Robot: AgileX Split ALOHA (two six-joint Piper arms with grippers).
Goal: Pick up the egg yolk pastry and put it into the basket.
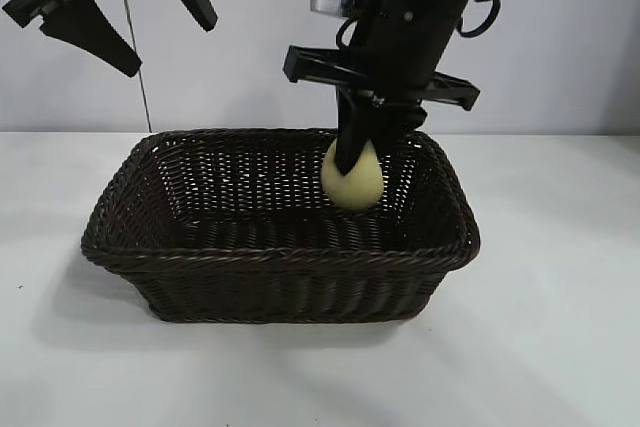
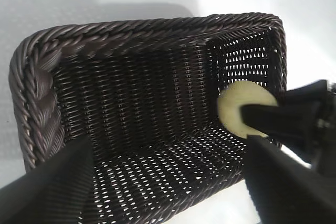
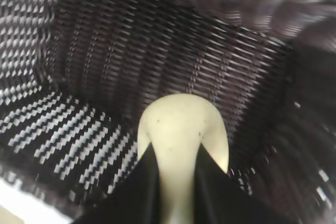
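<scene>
The pale yellow egg yolk pastry (image 1: 353, 179) hangs pinched in my right gripper (image 1: 356, 162), inside the dark woven basket (image 1: 200, 257) near its back right wall, a little above the floor. In the right wrist view the pastry (image 3: 181, 129) is squeezed between both black fingers (image 3: 139, 192). It also shows in the left wrist view (image 2: 236, 108) against the basket's far wall (image 2: 157, 30). My left gripper (image 1: 130, 7) hangs open and empty high above the basket's left end.
The basket stands on a white table (image 1: 560, 327) before a pale wall. The basket floor (image 2: 178, 166) is bare. Table surface lies to the left, right and front of the basket.
</scene>
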